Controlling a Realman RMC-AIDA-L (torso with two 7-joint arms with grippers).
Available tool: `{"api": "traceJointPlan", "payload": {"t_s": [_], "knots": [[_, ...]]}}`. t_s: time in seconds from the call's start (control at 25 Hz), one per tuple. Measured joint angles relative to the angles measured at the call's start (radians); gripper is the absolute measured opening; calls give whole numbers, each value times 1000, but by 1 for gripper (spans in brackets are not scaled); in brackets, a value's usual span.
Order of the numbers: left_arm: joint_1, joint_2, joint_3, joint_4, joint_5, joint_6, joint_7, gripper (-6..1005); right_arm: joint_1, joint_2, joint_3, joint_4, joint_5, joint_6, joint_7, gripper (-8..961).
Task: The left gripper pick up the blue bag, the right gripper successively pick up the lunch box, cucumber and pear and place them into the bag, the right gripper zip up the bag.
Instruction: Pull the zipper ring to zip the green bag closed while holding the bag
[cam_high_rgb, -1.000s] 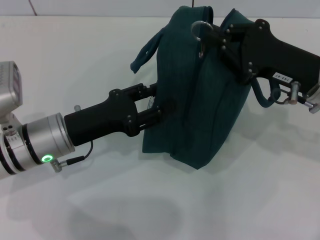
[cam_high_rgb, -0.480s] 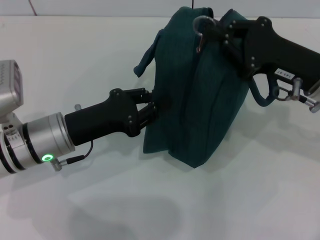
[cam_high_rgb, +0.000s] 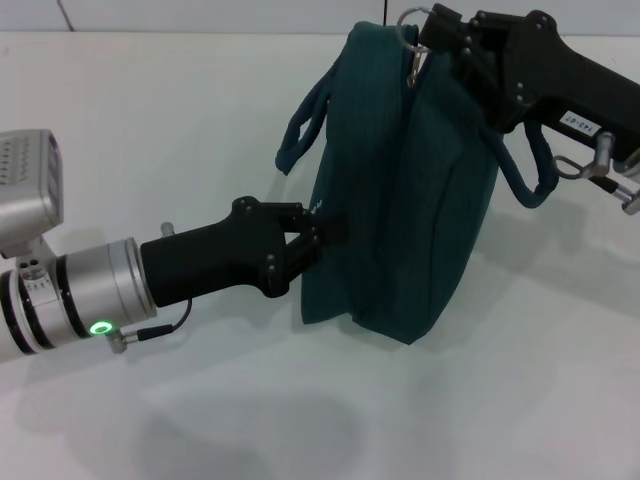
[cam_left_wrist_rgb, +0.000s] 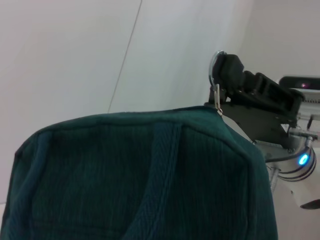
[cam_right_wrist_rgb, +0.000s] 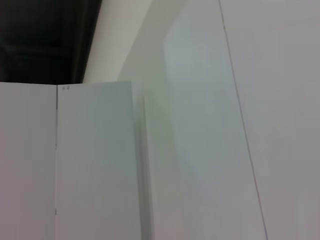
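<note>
we see the blue bag standing upright on the white table, near the middle of the head view, its top zipped closed along the ridge. one loop handle droops off its left side and the other handle hangs down on the right, under the right arm. in the left wrist view the bag fills the lower part, with a handle strap running up its face.

the ring zipper pull sits at the far top end of the bag, and the right gripper is clenched on it, holding the ring out from the bag's top edge. the left wrist view shows the same: the ring pinched at the tip of the right gripper, the small metal tab hanging down to the bag's corner.

the left gripper comes in low from the left and presses against the bag's left side about halfway up; its fingers look drawn together on the fabric there.

the right wrist view shows only pale walls and a dark corner.
</note>
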Motion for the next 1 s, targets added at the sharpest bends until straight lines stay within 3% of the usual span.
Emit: {"api": "traceJointPlan", "payload": {"t_s": [0.08, 0.56, 1.0], "knots": [[1, 0, 3, 2, 1, 0, 1, 68, 1, 0, 0, 0, 0, 10, 15, 21], [3, 2, 9, 6, 18, -1, 1, 75, 0, -7, 8, 1, 1, 47, 295, 23], [-5, 7, 60, 15, 57, 20, -1, 81, -9, -12, 35, 5, 27, 71, 312, 24]]}}
